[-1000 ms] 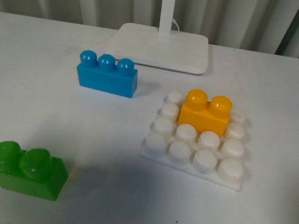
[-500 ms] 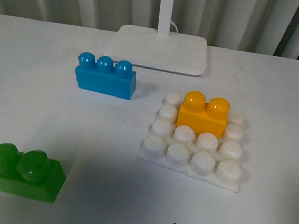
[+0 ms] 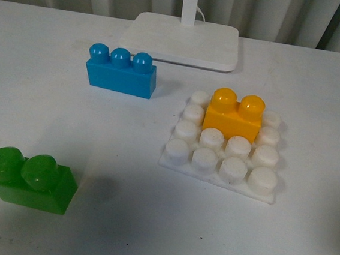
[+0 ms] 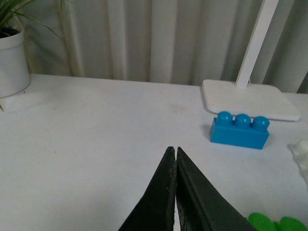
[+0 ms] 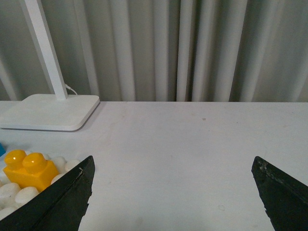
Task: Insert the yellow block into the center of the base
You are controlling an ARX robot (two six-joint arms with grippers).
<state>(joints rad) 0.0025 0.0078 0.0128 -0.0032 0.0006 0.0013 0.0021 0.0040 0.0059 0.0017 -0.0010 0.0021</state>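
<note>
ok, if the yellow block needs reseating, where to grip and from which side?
Hedged: come from above and pinch the yellow block across its long flat sides, below its two studs. It sits upright on the base, with white studs close around its foot, so a low side approach looks blocked. The right gripper, open, seems nearer.

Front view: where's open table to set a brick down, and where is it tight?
Bare table lies between the green brick and the base, along the near edge, and right of the base. It is tight between the blue brick, the lamp stand plate and the yellow block on the base.
</note>
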